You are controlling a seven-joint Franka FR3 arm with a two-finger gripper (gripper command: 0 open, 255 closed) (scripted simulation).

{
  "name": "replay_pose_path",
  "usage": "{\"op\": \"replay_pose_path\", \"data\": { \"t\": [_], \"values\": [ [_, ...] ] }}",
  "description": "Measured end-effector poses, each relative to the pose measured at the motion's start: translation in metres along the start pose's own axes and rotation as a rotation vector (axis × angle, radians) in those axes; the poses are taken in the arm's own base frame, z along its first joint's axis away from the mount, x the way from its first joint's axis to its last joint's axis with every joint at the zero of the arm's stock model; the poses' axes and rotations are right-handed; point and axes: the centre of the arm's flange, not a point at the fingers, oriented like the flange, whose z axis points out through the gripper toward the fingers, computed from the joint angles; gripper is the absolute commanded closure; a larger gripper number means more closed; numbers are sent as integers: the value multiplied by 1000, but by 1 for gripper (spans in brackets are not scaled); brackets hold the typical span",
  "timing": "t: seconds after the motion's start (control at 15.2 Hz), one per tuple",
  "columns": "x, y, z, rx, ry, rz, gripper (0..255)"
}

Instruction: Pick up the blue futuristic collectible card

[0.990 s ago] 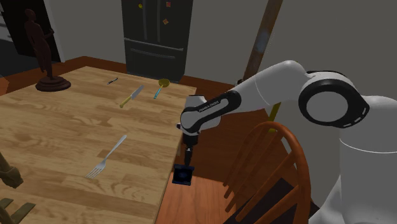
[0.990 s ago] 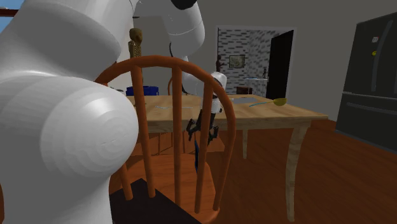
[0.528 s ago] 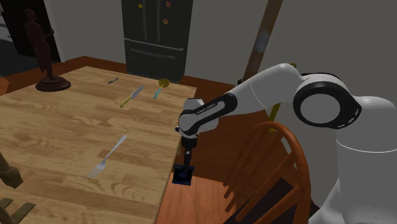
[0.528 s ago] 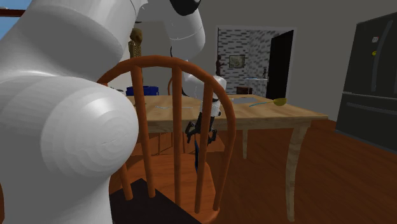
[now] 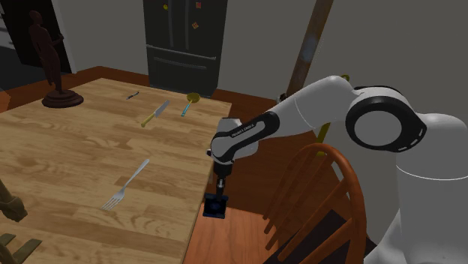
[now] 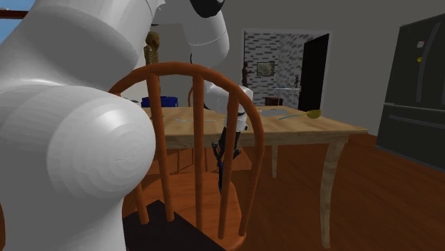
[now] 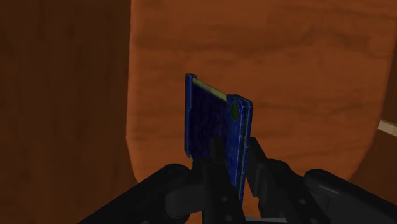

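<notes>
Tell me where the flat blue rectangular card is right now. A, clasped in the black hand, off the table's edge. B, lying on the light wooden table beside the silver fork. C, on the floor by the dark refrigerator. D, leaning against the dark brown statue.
A: the wrist view shows the flat blue rectangular card clasped between the fingers of the black hand, and the shoulder view shows it resting on the chair seat just beyond the edge of the light wooden table.

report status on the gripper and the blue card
Gripper shut on blue card. Card held beside the table edge, not on it. Wooden chair close by the arm, card resting on its seat.
</notes>
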Motion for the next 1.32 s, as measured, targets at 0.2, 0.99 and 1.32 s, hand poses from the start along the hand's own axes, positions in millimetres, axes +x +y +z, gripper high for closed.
{"op": "replay_pose_path", "data": {
  "t": [0.2, 0.99, 1.32],
  "values": [
    [0, 1, -1, 13, -9, -7, 255],
    [1, -10, -22, 5, -23, 10, 255],
    [2, -18, -45, 5, -23, 9, 255]
  ]
}}
